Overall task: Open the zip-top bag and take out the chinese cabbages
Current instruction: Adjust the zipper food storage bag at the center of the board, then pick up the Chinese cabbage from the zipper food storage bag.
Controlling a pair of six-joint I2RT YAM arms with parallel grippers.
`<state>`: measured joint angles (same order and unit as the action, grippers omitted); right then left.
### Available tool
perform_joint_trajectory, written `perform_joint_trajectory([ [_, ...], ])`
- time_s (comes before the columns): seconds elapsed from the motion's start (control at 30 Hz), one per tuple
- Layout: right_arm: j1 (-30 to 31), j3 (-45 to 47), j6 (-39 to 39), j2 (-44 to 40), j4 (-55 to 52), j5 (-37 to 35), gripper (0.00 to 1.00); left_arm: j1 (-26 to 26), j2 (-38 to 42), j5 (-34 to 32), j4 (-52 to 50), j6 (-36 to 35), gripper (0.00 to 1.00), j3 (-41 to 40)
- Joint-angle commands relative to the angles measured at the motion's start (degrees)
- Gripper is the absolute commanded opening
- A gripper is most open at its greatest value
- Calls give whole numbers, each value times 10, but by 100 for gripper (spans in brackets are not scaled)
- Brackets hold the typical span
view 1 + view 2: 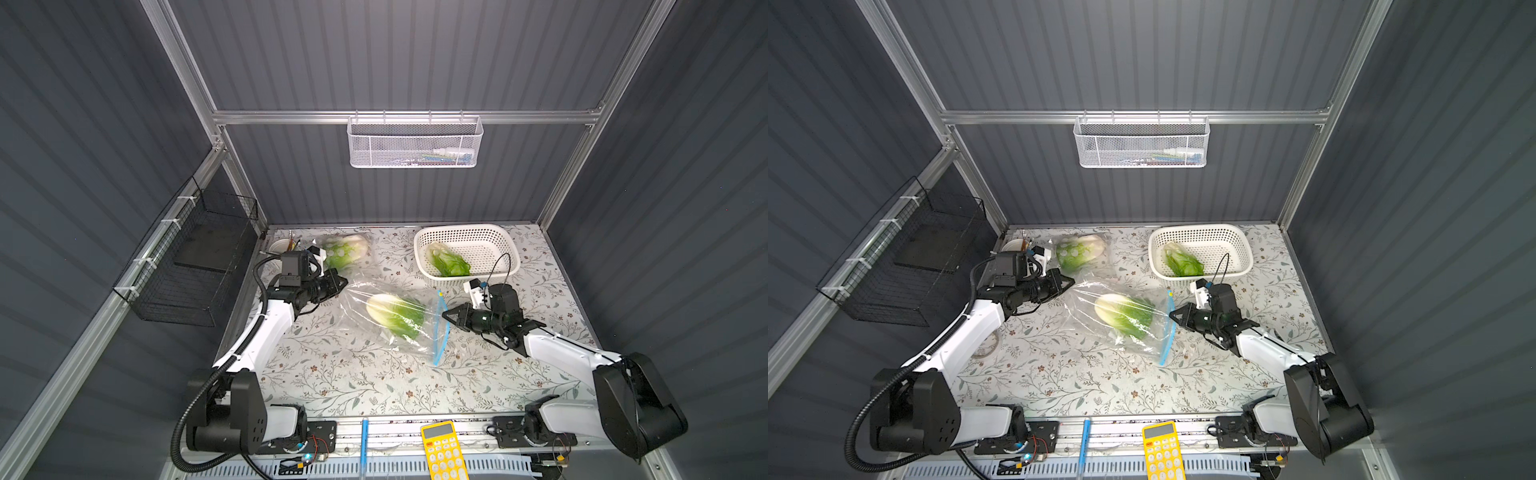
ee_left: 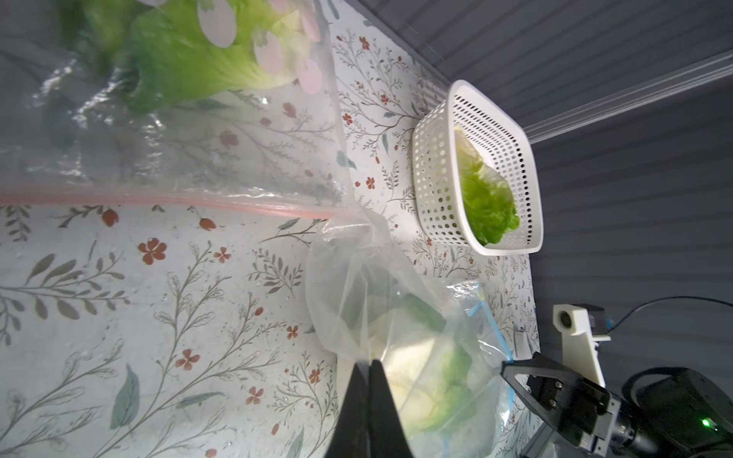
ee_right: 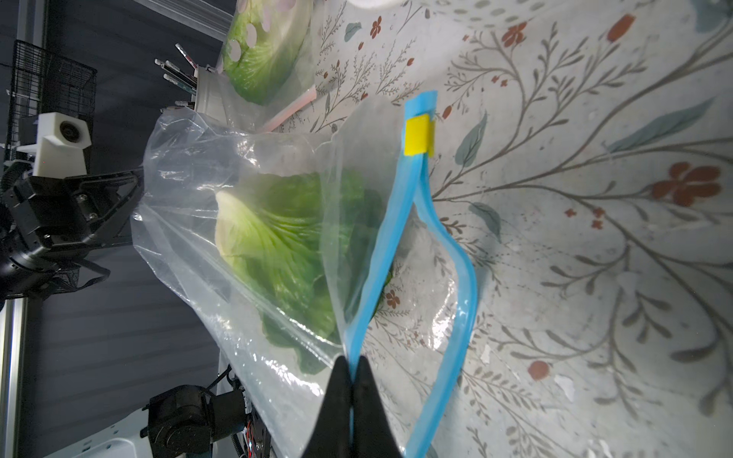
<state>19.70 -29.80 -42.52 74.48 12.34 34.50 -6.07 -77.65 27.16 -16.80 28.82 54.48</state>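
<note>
A clear zip-top bag [image 1: 359,301] with a blue zip strip [image 3: 380,246] and yellow slider [image 3: 418,135] lies mid-table, its mouth parted. One chinese cabbage [image 1: 397,316] [image 1: 1125,313] is inside it. My left gripper [image 1: 344,282] [image 2: 368,363] is shut on the plastic at the bag's closed end. On the mouth side, my right gripper [image 1: 444,315] [image 3: 352,361] is shut on one blue lip. Another cabbage [image 1: 449,262] lies in the white basket [image 1: 465,232]. A third cabbage [image 1: 343,251] sits in a separate pink-zipped bag [image 2: 158,198] at the back left.
A cup of pens [image 1: 280,246] stands in the back left corner. A yellow calculator [image 1: 442,451] lies on the front rail. A black wire basket [image 1: 195,266] hangs on the left wall and a white mesh basket [image 1: 415,143] on the back wall.
</note>
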Motion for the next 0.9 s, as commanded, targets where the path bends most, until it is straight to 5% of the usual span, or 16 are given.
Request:
perform_joint_trajectory([
  [0.0, -3, -11, 10, -3, -9, -9, 1, 10, -18, -29, -29, -15, 0, 4],
  [0.3, -4, -12, 10, -19, 3, -1, 24, 10, -40, -25, -28, -11, 0, 2],
  [0.43, -13, 3, 5, -37, 12, 10, 26, 10, -45, -26, -28, -11, 0, 1],
  [0.63, -37, 43, -13, -60, 39, 18, 26, 10, -59, -24, -27, -10, 0, 0],
  [0.87, -50, 86, -31, -45, 78, 27, 8, 10, -63, -24, -30, -10, 0, 0],
])
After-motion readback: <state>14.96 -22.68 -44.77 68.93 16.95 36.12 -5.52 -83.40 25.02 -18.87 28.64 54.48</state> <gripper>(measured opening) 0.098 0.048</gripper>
